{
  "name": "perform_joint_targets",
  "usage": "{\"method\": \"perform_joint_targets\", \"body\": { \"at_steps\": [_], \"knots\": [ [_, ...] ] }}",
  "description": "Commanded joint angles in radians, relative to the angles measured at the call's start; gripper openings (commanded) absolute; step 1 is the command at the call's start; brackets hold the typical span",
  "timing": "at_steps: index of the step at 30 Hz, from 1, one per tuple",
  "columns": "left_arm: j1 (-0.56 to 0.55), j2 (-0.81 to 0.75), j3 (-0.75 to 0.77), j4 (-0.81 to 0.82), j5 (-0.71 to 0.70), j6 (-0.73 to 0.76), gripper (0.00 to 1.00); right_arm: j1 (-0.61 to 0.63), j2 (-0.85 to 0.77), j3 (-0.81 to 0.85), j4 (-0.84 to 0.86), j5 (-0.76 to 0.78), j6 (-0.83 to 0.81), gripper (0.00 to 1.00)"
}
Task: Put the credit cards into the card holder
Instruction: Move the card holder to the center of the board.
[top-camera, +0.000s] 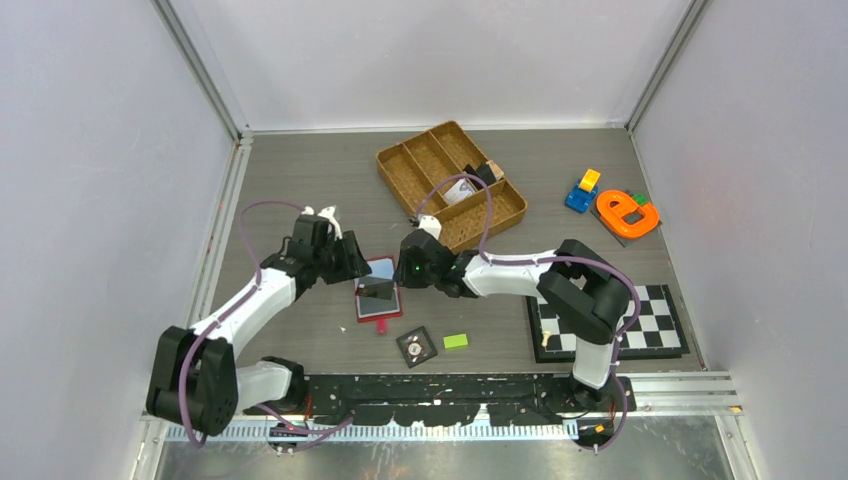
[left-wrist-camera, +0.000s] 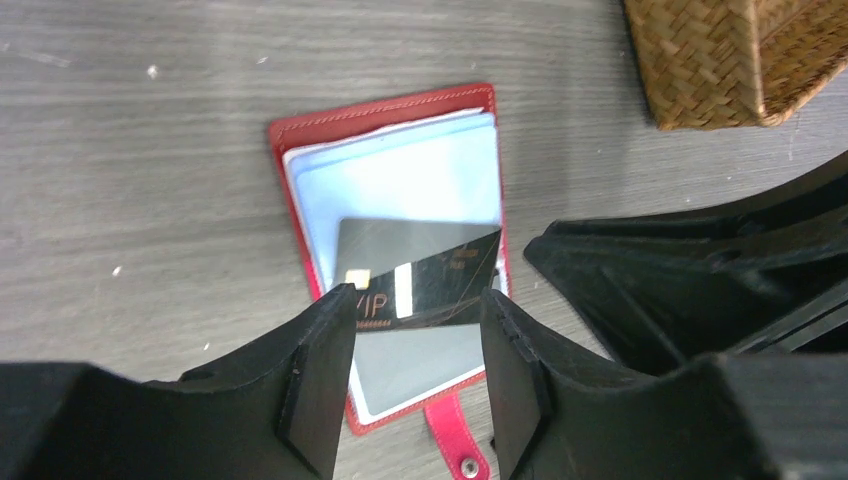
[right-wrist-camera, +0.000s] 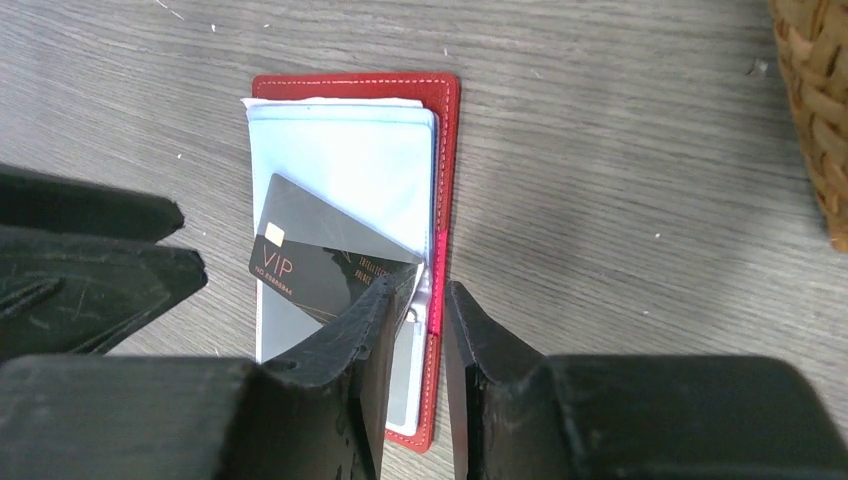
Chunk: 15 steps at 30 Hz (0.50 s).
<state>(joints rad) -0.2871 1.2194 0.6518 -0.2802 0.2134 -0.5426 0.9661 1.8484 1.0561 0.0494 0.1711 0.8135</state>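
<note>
- Red card holder (left-wrist-camera: 380, 108) open flat on grey wood table (left-wrist-camera: 130, 180).
- Dark "VIP" credit card (left-wrist-camera: 420, 265) askew across its pale blue pockets.
- Left gripper (left-wrist-camera: 420, 298) spread wide astride card, clamping nothing.
- Right gripper (right-wrist-camera: 427, 290) parted narrowly over holder's red edge.

The card holder (left-wrist-camera: 290, 150) looks like red stitched leather with smooth pale-blue plastic pockets; the dark credit card (left-wrist-camera: 420, 275) is glossy; the table (left-wrist-camera: 130, 200) is matt grey wood-grain; the tray (left-wrist-camera: 700, 60) is rough woven fibre; the left gripper (left-wrist-camera: 418, 296) is matt black plastic.
</note>
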Motion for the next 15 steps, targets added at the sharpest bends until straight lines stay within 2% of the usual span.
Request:
{"method": "perform_joint_targets", "body": {
  "at_steps": [1,8,15],
  "knots": [
    [0.000,-0.067,-0.061,-0.097,-0.079,-0.004,0.52,-0.024,-0.043,-0.002,0.032,-0.080,-0.036,0.31],
    [0.006,-0.076,-0.128,-0.028,-0.001,-0.052,0.52,-0.023,-0.015,0.001,0.096,-0.197,0.008,0.32],
    [0.008,-0.047,-0.138,0.002,0.004,-0.053,0.47,-0.020,0.015,0.014,0.080,-0.192,0.048,0.31]
  ]
}}
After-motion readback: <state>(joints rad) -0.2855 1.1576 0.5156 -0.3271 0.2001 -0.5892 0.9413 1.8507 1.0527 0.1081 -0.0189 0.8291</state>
